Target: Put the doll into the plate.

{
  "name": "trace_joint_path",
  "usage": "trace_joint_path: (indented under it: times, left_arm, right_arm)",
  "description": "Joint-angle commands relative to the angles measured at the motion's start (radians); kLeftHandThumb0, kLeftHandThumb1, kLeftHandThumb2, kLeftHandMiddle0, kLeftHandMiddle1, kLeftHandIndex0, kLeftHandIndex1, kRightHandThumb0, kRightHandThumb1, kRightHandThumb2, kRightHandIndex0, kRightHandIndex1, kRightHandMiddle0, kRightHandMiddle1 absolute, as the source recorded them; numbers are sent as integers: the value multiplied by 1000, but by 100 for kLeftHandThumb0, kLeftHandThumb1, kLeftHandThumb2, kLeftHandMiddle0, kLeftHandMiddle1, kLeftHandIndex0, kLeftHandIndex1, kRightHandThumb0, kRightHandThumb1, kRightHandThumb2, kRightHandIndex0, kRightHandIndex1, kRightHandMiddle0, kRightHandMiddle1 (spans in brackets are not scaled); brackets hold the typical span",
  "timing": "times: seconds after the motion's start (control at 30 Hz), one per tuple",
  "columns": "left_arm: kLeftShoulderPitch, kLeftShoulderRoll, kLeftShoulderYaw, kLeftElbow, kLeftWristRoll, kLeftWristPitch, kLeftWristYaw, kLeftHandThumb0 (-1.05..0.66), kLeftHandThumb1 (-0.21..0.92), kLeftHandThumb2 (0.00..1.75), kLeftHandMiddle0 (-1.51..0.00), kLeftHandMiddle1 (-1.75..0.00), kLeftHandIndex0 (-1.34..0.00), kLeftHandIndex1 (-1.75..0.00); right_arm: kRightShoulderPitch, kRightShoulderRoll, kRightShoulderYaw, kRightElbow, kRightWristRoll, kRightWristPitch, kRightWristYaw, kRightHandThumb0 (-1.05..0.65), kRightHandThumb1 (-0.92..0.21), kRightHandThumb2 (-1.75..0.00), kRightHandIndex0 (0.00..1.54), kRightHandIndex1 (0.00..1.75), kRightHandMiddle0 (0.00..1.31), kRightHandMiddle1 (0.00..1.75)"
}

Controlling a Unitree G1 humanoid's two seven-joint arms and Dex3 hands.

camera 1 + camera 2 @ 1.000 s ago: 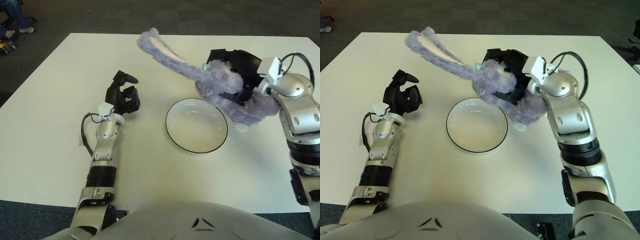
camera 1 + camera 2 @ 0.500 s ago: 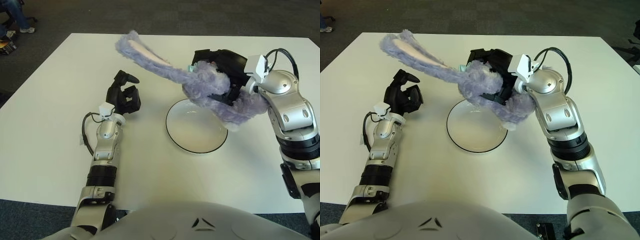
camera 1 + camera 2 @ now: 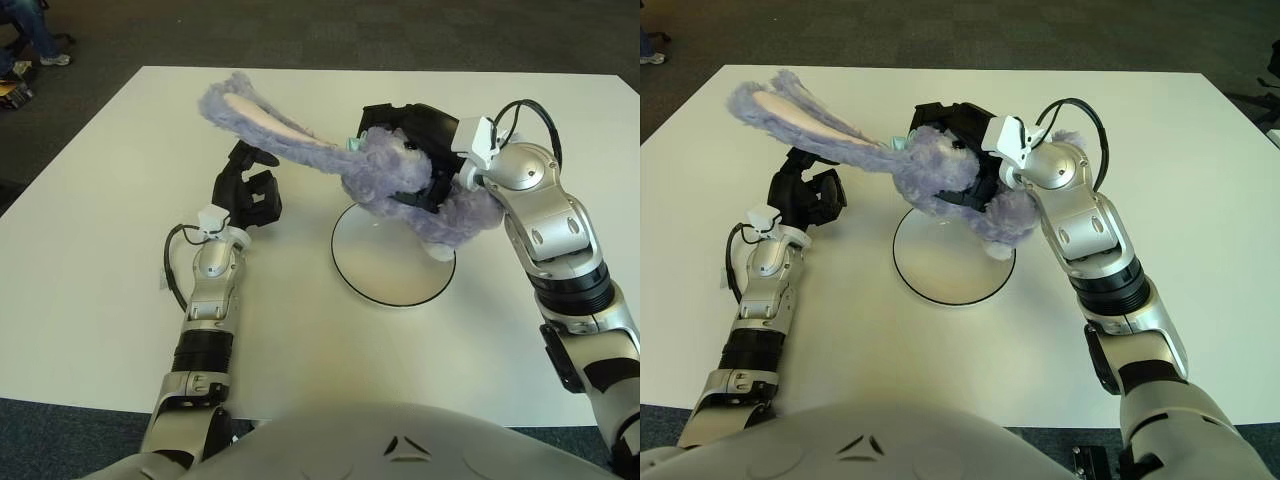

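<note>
1. Here, in the left eye view, the right hand (image 3: 420,150) is clamped on the body of the doll (image 3: 400,180), a fluffy lilac rabbit, and holds it over the far rim of the plate (image 3: 385,285). The doll's long ear sticks out to the left, above the left hand (image 3: 248,195), which shows left of the plate with its fingers curled on nothing.
2. In the right eye view, the doll (image 3: 940,175) hides the far part of the plate (image 3: 950,280); whether it already touches the plate I cannot tell. The white table (image 3: 1200,180) carries the plate.
3. Judging by its fur and drooping shape, the doll is likely light, soft and squashy, not fragile. The thick body is the best place to hold; the floppy ear may trail outside the plate when it is released.
</note>
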Motion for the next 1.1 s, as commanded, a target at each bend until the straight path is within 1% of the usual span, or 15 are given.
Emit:
trace_joint_path:
  times: [0.0,0.17,0.3,0.47,0.57,0.87,0.93,0.97,1.07]
  left_arm:
    - [44,-13,-5,28,4,1,-1,-41,55,102,-110,-175,-43,-175]
    - [47,-16,-8,20,10,6,8,-41,55,102,-110,-175,-43,-175]
    - [49,-17,-8,13,11,15,12,-41,55,102,-110,-175,-43,-175]
    - [50,-18,-8,6,8,26,15,-41,55,102,-109,-175,-43,-175]
    - [51,-18,-8,1,7,31,15,-41,55,103,-108,-175,-43,-175]
    - [49,-13,-5,-1,9,40,14,-41,55,102,-106,-175,-43,-175]
    - [49,-11,-4,-2,8,42,13,-41,55,102,-106,-175,-43,-175]
    - [49,-11,-4,-2,9,42,13,-41,55,102,-106,-175,-43,-175]
    - [49,-9,-4,-4,8,44,12,-41,55,102,-106,-175,-43,-175]
  right_arm:
    - [-51,-2,30,-3,-32,17,6,0,0,-165,87,167,61,175]
    - [-55,-9,61,-11,-61,26,12,0,-1,-165,87,168,61,175]
    - [-34,-6,67,-26,-66,45,12,0,-2,-164,86,168,60,175]
    - [-28,1,69,-28,-61,59,11,0,-2,-164,86,168,59,175]
    - [-27,3,68,-19,-59,39,11,0,-2,-164,86,168,60,175]
    - [-48,-35,88,16,-72,7,54,0,-1,-166,85,172,61,173]
    - [-56,-43,93,25,-73,4,67,0,-3,-163,84,173,60,170]
    - [-59,-46,94,28,-74,2,72,0,-8,-159,81,174,55,172]
    - [-65,-56,99,35,-81,-19,87,0,-15,-152,77,173,48,174]
